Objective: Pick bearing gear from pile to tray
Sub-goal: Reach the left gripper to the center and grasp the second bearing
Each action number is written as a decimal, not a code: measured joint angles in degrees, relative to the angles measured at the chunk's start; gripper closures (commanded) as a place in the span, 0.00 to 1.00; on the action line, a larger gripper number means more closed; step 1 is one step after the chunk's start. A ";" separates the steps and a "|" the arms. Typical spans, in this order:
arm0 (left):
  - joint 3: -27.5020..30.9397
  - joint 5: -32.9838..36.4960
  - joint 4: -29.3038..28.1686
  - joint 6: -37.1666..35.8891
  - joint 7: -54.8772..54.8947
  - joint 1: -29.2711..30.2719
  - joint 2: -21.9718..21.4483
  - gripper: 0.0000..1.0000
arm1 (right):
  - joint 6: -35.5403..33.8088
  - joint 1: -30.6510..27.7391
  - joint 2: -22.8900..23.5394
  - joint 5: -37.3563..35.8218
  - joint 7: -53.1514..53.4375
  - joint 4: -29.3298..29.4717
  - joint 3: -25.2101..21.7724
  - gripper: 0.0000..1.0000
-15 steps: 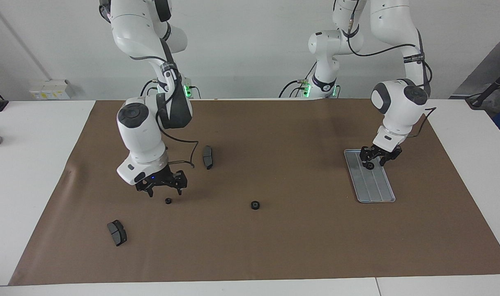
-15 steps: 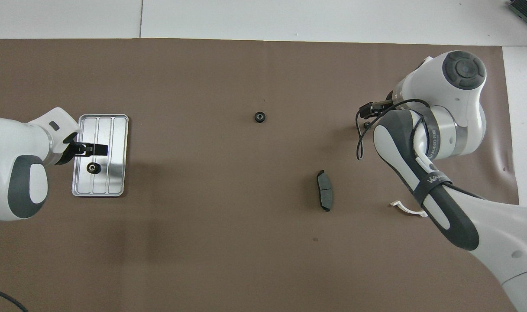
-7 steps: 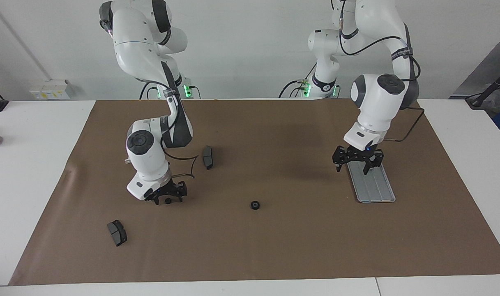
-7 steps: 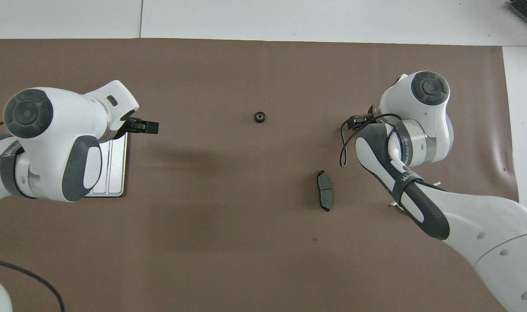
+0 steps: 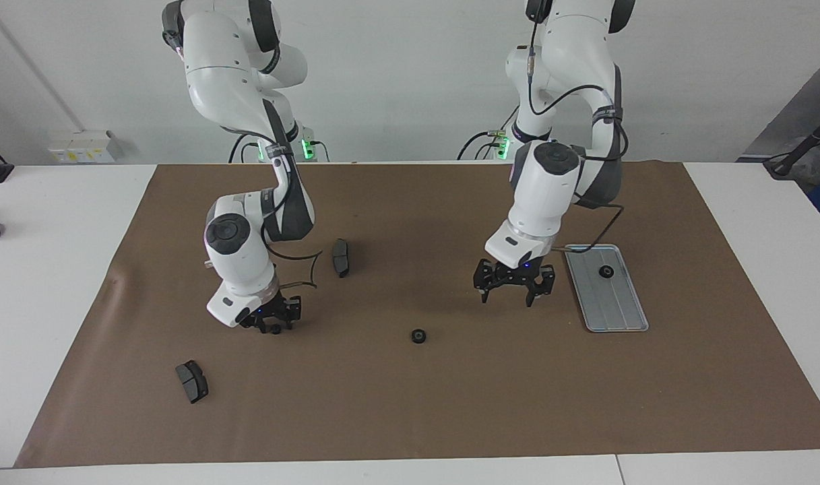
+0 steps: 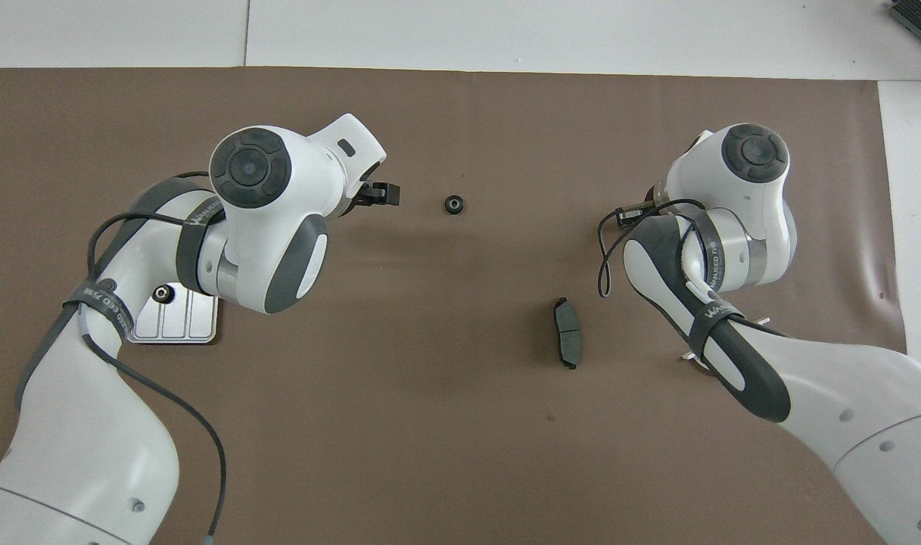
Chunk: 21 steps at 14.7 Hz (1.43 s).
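Note:
Three black bearing gears show. One gear (image 5: 606,271) (image 6: 161,292) lies in the silver grooved tray (image 5: 615,310) (image 6: 174,327) at the left arm's end. Another gear (image 5: 418,335) (image 6: 453,203) rests alone mid-mat. The third gear (image 5: 275,329) sits on the mat with my right gripper (image 5: 273,326) closing on it, down at mat level. The right wrist hides this gear in the overhead view. My left gripper (image 5: 514,286) (image 6: 377,195) hangs open and empty over bare mat between the tray and the middle gear.
Two dark grey curved pads lie on the brown mat: one pad (image 5: 341,256) (image 6: 567,342) nearer the robots than the right gripper, the other pad (image 5: 192,381) farther out. A white bracket (image 6: 691,354) peeks from under the right arm.
The left gripper left the tray, where its gear stays, and swung toward the middle of the mat. The right gripper dropped to the mat and is closing around the small gear.

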 measured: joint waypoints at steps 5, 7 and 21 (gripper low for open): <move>0.09 0.00 7.95 -0.99 -4.97 -3.45 6.79 0.00 | -0.01 0.01 -0.19 0.06 -0.02 -0.13 0.09 1.00; 0.12 0.00 8.91 -1.00 -5.73 -4.24 7.79 0.00 | 0.00 0.00 -0.20 0.06 -0.02 -0.15 0.09 1.00; 0.99 0.01 16.31 2.45 -13.51 -8.04 16.72 0.00 | -0.48 -0.02 -6.88 4.79 14.32 0.02 0.02 1.00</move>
